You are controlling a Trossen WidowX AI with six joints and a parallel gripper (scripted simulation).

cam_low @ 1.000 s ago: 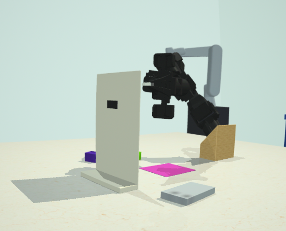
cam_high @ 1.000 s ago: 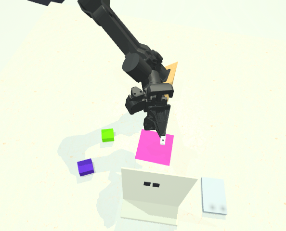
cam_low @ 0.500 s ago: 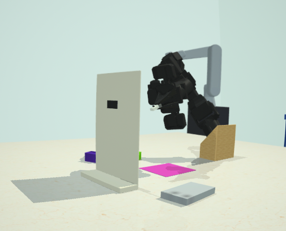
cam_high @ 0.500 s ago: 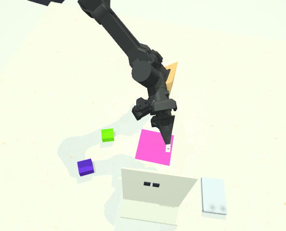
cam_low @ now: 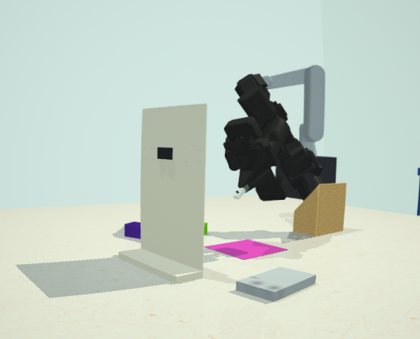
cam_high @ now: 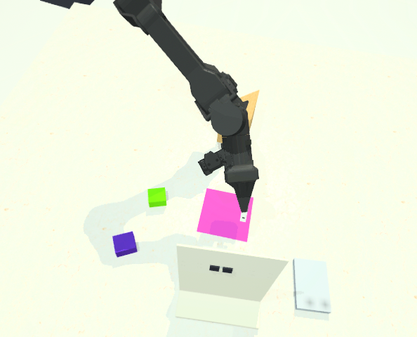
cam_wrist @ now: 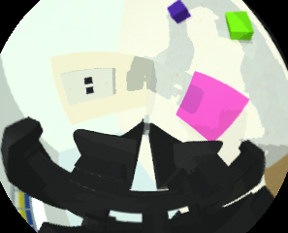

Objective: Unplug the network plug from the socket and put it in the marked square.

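Observation:
My gripper [cam_high: 243, 213] [cam_low: 240, 192] [cam_wrist: 146, 124] is shut on the small pale network plug [cam_high: 241, 217] [cam_low: 239, 194], which sticks out of the fingertips. It hangs in the air above the pink marked square [cam_high: 215, 212] [cam_low: 256, 246] [cam_wrist: 211, 104], over its right part in the top view, well clear of the table. The upright pale panel [cam_high: 230, 279] [cam_low: 173, 189] [cam_wrist: 85, 84] stands in front of the square, with dark empty sockets [cam_high: 221, 269] [cam_low: 165, 153] [cam_wrist: 88, 85]. In the wrist view the plug is mostly hidden between the dark fingers.
A green cube [cam_high: 156, 196] [cam_wrist: 239, 25] and a purple cube [cam_high: 123, 243] [cam_low: 132, 229] [cam_wrist: 177, 11] lie left of the square. A tan wedge block [cam_low: 322, 210] [cam_high: 251, 104] stands behind the arm. A flat grey slab [cam_high: 311, 284] [cam_low: 276, 282] lies right of the panel.

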